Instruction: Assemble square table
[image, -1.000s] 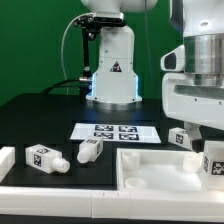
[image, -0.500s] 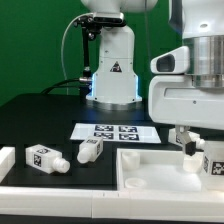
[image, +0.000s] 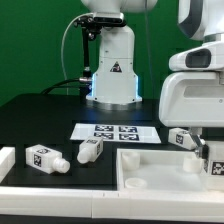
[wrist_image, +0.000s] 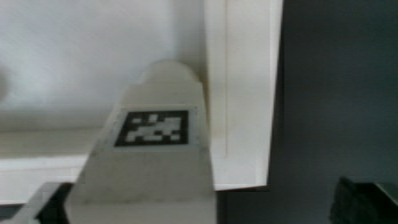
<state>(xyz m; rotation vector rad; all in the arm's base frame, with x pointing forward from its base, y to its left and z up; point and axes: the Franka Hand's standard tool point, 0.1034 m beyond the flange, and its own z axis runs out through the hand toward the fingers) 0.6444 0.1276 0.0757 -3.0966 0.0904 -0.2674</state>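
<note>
The white square tabletop (image: 150, 165) lies at the front, rim up. Two tagged legs lie to its left (image: 42, 157) (image: 90, 150). A third leg (image: 180, 138) lies behind its right corner. The fourth leg (image: 213, 163) is at the tabletop's right edge, under my gripper (image: 205, 150). In the wrist view this leg (wrist_image: 151, 130) shows its tag and stands upright inside the tabletop's rim (wrist_image: 240, 60), between my fingers. It stands against one finger (wrist_image: 39, 205), with a clear gap to the other finger (wrist_image: 365, 200). The gripper (wrist_image: 205, 205) is open.
The marker board (image: 115, 131) lies flat behind the tabletop, in front of the arm's base (image: 112, 80). A long white rail (image: 60, 192) runs along the front edge, with a white block (image: 5, 160) at the exterior view's left.
The gripper body swung toward the exterior view's left and lower half a second ago, then back right and a little up. The legs and the tabletop have stayed in place.
</note>
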